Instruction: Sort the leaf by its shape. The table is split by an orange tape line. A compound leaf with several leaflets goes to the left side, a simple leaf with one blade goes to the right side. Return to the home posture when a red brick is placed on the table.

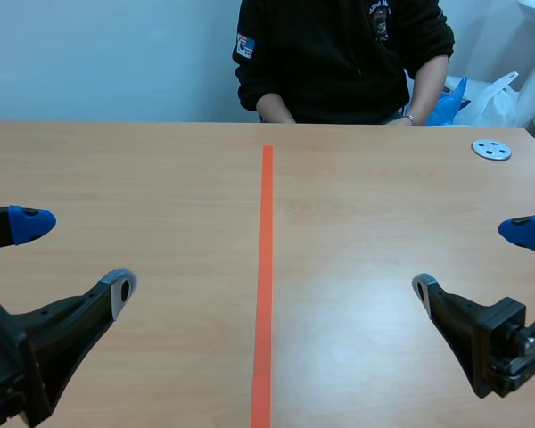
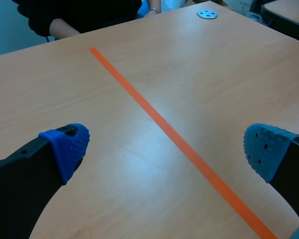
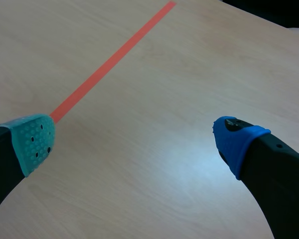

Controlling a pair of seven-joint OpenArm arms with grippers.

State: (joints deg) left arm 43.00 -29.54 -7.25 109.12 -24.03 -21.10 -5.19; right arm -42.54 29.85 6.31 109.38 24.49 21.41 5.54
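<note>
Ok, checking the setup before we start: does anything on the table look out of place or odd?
Only the small grey disc with holes, on the table near its far right edge; it has no part in leaf sorting. The tape line runs straight, undamaged.

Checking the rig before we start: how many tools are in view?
2. The left tool is open, left of the orange tape line; the right tool is open, right of it. Neither holds anything.

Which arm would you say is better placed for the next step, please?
Neither yet: no leaf lies on the table. The left gripper and the right gripper both hang open, each low on its own side of the tape line. Where a leaf lands will likely decide.
</note>
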